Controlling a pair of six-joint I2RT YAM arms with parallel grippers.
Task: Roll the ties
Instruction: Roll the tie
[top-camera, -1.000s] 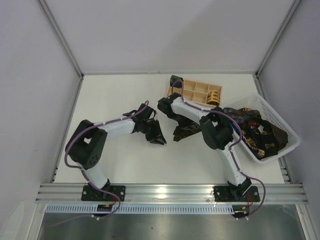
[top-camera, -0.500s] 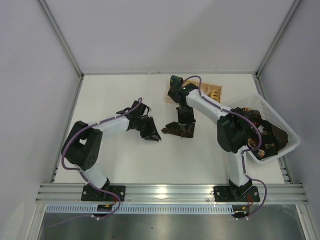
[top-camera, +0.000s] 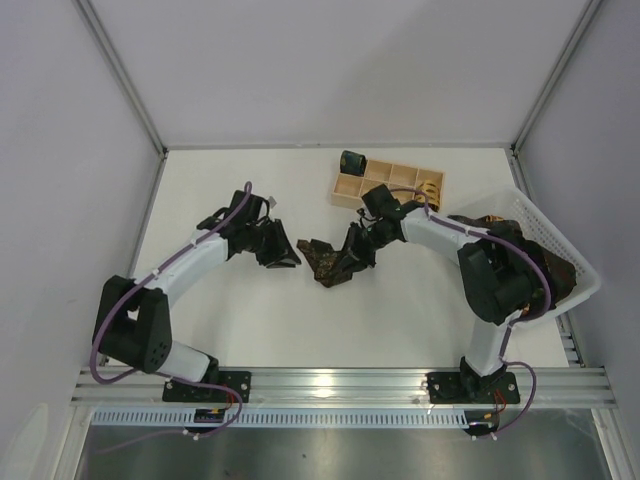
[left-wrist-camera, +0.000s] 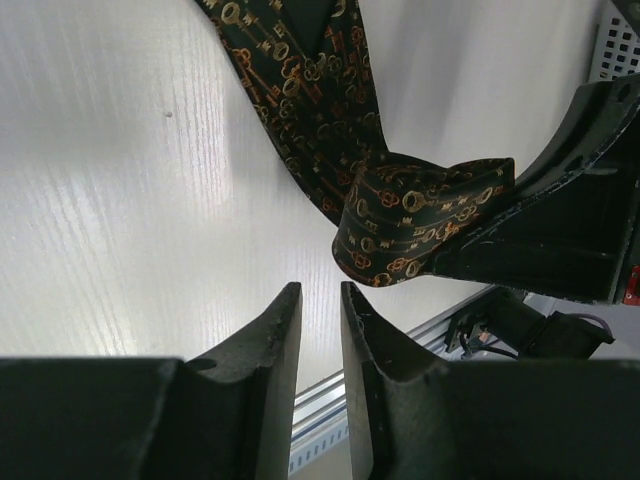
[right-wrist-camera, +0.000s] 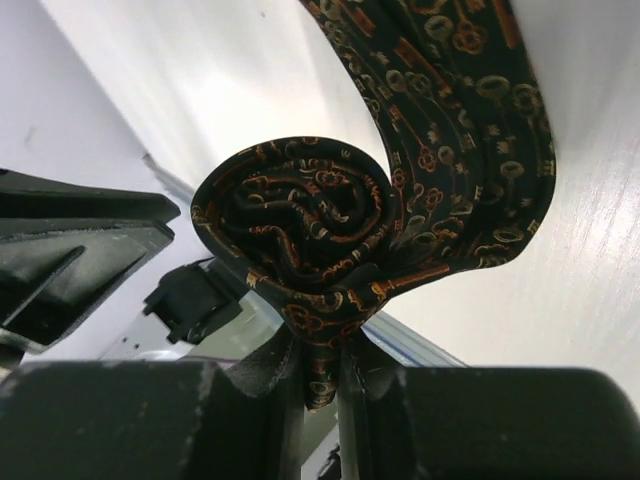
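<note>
One tie (top-camera: 325, 266), dark with a gold and red key pattern, lies bunched in the middle of the table. In the right wrist view its end is wound into a loose coil (right-wrist-camera: 300, 225), and my right gripper (right-wrist-camera: 320, 352) is shut on the fabric just under that coil. Seen from above, the right gripper (top-camera: 353, 252) sits at the tie's right side. My left gripper (top-camera: 284, 257) is just left of the tie, apart from it. Its jaws (left-wrist-camera: 320, 305) stand narrowly open with nothing between them, and the coil (left-wrist-camera: 420, 228) lies just ahead of them.
A pale wooden compartment tray (top-camera: 385, 183) stands at the back, with a tan-gold coil (top-camera: 430, 189) in one cell and a dark green coil (top-camera: 351, 160) at its left end. A white mesh basket (top-camera: 578, 258) on the right holds several loose ties (top-camera: 545, 275).
My right gripper has swung from beside the tray down and to the left, dragging the tie leftward. The left gripper has drawn back to the left and opened slightly.
</note>
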